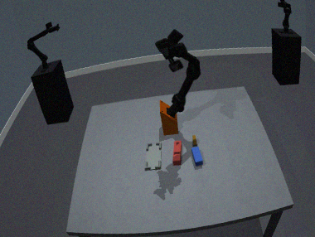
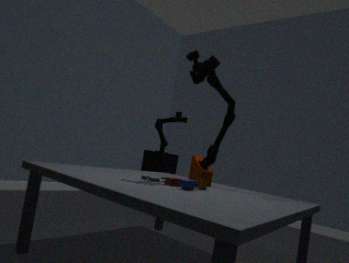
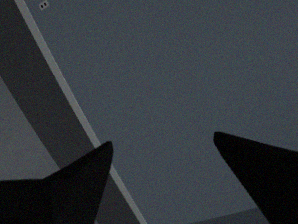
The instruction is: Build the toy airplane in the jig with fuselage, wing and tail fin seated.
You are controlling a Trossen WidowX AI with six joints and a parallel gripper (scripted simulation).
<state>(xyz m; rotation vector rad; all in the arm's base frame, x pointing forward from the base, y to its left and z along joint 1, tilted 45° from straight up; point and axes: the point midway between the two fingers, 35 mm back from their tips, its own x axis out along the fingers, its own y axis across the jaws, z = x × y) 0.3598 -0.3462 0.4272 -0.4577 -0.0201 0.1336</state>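
The pale jig (image 1: 153, 157) (image 2: 151, 178) with raised dark corners lies on the table and holds no part. The red fuselage (image 1: 177, 153) (image 2: 173, 182) lies on the table just right of it in the top view, apart from it. The blue wing (image 1: 197, 156) (image 2: 187, 184) lies right of the fuselage. The small yellow tail fin (image 1: 194, 141) (image 2: 202, 184) is just behind the wing. Where their tabs point is too small to tell. My gripper (image 3: 163, 141) is open and empty, raised high above the table, far from every part. The wrist view shows none of the parts.
An orange wedge block (image 1: 169, 126) (image 2: 200, 174) stands at the arm's base, behind the parts. Two other dark arms stand on black pedestals (image 1: 53, 93) (image 1: 286, 58) beyond the table (image 1: 116, 199) (image 2: 115, 188).
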